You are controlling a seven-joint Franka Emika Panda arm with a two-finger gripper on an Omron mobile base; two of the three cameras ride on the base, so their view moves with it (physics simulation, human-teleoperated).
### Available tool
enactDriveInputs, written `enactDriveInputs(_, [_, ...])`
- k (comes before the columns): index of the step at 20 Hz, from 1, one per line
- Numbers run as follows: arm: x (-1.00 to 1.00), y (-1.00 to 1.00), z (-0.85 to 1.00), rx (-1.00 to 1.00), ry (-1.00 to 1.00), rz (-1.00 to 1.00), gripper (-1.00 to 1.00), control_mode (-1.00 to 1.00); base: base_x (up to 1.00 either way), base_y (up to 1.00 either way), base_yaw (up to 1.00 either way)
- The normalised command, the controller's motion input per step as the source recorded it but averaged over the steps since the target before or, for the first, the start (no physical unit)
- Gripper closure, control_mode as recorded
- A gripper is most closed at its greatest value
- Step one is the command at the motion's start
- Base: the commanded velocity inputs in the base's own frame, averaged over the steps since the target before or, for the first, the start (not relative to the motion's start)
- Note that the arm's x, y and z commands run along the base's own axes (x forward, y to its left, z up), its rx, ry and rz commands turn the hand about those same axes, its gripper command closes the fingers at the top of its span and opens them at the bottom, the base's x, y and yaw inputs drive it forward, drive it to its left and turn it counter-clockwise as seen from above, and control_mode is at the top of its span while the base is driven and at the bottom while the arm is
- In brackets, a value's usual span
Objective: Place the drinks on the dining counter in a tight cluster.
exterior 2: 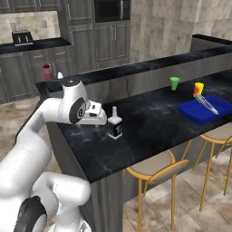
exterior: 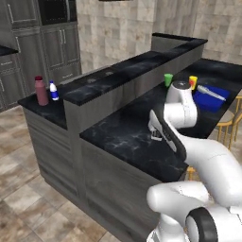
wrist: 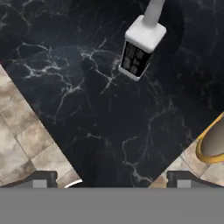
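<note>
The square clear bottle with a black label (exterior 2: 114, 123) (wrist: 141, 46) stands upright on the black marble dining counter (exterior 2: 154, 131) (exterior: 118, 137). My gripper (exterior 2: 100, 120) (exterior: 155, 133) (wrist: 111, 180) hovers just left of it, open, with nothing between its fingers. In the hand view the bottle sits well ahead of the fingertips, apart from them. The tall maroon-pink bottle (exterior: 41, 90) (exterior 2: 47, 72) and the small white bottle with a blue label (exterior: 54, 90) (exterior 2: 60, 74) stand side by side on the lower black counter end beyond the raised ledge.
A green cup (exterior 2: 174, 83) (exterior: 168, 79), a yellow-orange cup (exterior 2: 198, 88) (exterior: 193, 82) and a blue tray (exterior 2: 204, 111) (exterior: 210, 98) holding a utensil stand further along the dining counter. Yellow stools (exterior 2: 152, 168) line its near edge. A raised ledge (exterior: 108, 78) separates the two counters.
</note>
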Motion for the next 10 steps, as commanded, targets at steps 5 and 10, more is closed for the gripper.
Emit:
enactDriveInputs(5, [-0.97, 0.08, 0.37, 0.0, -0.05, -0.32, -1.0, -1.0, 0.0, 0.0, 0.0])
enactDriveInputs(10, [-0.78, 0.18, 0.39, 0.0, -0.01, -0.14, -1.0, -1.0, 0.0, 0.0, 0.0])
